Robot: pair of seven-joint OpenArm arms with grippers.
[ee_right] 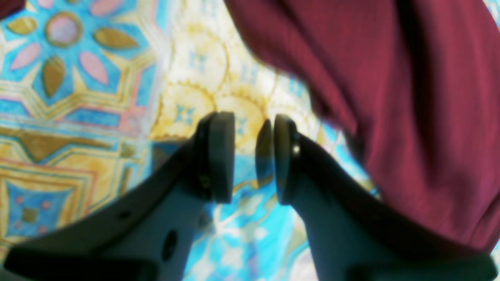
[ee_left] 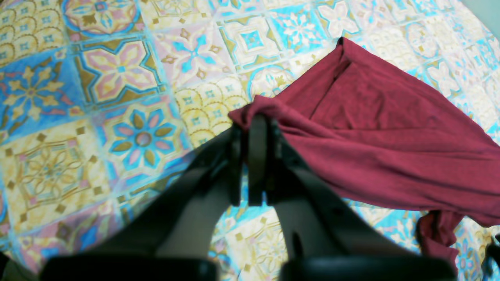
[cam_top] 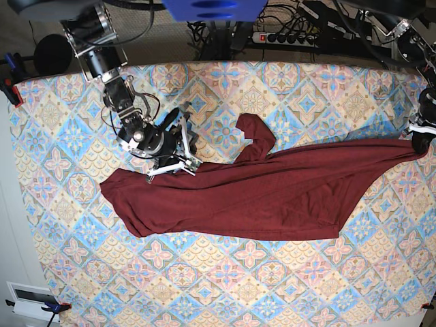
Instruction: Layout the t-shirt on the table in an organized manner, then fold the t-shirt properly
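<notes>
The dark maroon t-shirt [cam_top: 259, 197] lies stretched lengthwise across the middle of the patterned table [cam_top: 272, 286], one sleeve [cam_top: 255, 136] curling up toward the back. At the table's right edge my left gripper [cam_top: 421, 139] holds the shirt's end; the left wrist view shows that gripper [ee_left: 256, 121] shut on a bunched bit of t-shirt [ee_left: 390, 132] well above the table [ee_left: 117, 117]. My right gripper [cam_top: 180, 146] hovers at the shirt's upper left edge. In its wrist view the right gripper [ee_right: 254, 156] stands open over bare table [ee_right: 78, 117], with the t-shirt [ee_right: 390, 97] just to its right and nothing between the pads.
A power strip [cam_top: 293, 37] and cables lie behind the table's back edge. A red clamp [cam_top: 10, 88] grips the table's left corner. A white box [cam_top: 30, 296] sits off the front left corner. The right arm's links [cam_top: 102, 61] reach in from the back left.
</notes>
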